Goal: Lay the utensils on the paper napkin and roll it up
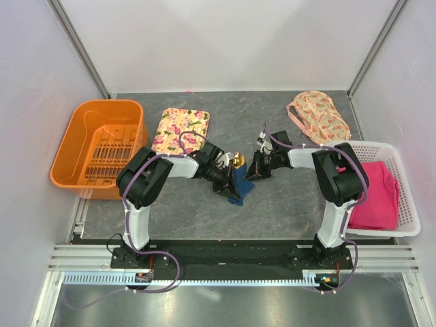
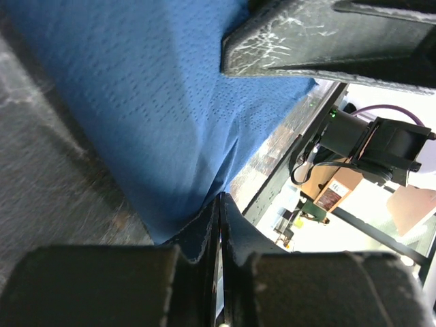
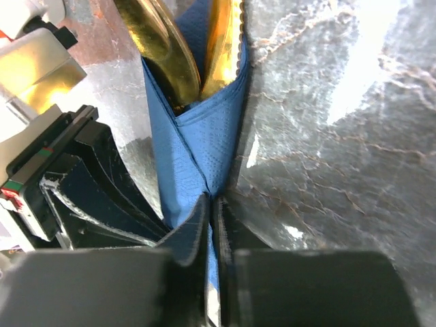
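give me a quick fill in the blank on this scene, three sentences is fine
1. The left gripper and right gripper are both shut on the ____ paper napkin.
2. The utensils poking from it are ____ coloured.
3. The pink cloth lies in the ____ basket.
Missing words: blue; gold; white.
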### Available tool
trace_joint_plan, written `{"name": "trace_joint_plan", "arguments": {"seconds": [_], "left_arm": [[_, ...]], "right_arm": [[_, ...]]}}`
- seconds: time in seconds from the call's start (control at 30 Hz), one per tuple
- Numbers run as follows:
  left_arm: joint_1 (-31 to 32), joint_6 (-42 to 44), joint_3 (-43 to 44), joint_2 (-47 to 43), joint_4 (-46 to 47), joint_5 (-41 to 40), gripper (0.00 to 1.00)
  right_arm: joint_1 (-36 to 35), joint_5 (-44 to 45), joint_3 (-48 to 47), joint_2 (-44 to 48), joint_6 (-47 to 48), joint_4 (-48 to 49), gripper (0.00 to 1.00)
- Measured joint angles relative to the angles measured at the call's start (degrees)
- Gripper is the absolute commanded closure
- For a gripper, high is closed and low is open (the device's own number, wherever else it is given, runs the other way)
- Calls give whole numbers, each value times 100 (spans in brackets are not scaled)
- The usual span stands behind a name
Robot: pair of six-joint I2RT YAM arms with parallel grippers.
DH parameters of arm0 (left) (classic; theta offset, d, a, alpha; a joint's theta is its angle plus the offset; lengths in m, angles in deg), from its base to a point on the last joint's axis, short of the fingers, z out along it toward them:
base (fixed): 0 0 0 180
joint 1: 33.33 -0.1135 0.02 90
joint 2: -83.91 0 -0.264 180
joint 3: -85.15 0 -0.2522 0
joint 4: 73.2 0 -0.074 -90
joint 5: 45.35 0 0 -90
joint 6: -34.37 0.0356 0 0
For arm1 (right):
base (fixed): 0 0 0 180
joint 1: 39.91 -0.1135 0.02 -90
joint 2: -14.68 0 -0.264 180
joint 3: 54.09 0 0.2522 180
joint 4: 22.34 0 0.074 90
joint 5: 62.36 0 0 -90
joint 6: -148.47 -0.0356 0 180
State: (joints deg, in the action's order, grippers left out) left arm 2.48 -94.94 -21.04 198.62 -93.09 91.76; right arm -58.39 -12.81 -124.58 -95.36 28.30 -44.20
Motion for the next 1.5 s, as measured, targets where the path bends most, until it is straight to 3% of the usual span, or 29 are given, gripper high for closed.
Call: {"name": "trace_joint_plan", "arguments": {"seconds": [0.2, 0.3, 0.5, 0.87, 1.23, 1.5], "left_arm": [[-24, -7, -278, -229, 413, 0, 71], [-87, -9, -424, -431, 699, -11, 71], [-234, -157, -457, -717, 1329, -55, 75], [-188, -326, -835, -662, 1421, -33, 85], [-162, -380, -728, -286, 1023, 92, 85], [-22, -245, -717, -741, 1097, 245, 84]], "right_arm": [[0, -140, -11, -85, 2, 96, 100], [0, -195, -11, -116, 2, 122, 100], [0, -214, -11, -131, 0, 138, 100], [48, -262, -11, -179, -26, 125, 100], [72, -337, -26, -221, -111, 127, 100], [72, -337, -22, -221, -138, 131, 100]]}}
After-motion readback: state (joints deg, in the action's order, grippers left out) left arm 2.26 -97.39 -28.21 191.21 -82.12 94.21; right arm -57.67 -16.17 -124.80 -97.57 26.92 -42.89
